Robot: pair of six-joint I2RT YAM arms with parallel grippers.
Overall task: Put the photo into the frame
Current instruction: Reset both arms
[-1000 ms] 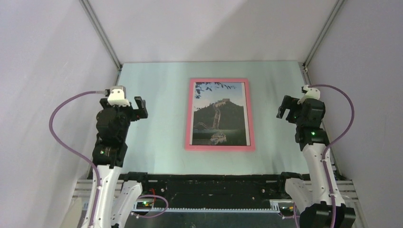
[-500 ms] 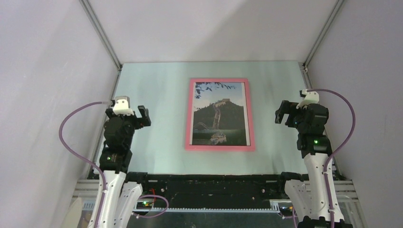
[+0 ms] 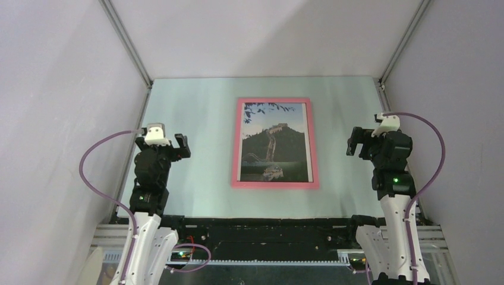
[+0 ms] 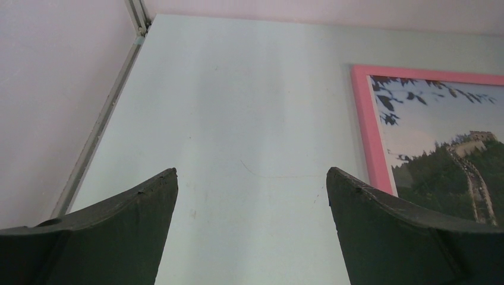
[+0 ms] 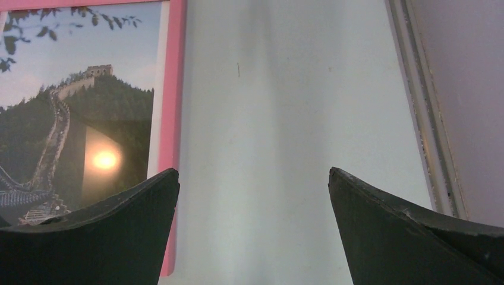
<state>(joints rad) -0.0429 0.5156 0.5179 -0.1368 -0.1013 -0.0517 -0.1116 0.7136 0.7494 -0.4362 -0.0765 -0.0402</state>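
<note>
The photo [image 3: 275, 142] lies inside the frame [image 3: 275, 184]; the left gripper [image 4: 251, 175] at its nine o'clock and the right gripper [image 5: 252, 172] at three o'clock stand wide open

The left arm [image 3: 148, 178] stands at the near left and the right arm [image 3: 392, 172] at the near right, both upright with wrists tipped toward the far side; the left jaws and right jaws gape wide, holding nothing

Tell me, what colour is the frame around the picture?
Pink, a salmon shade. The frame shows best in the top external view, all four sides visible.
</note>
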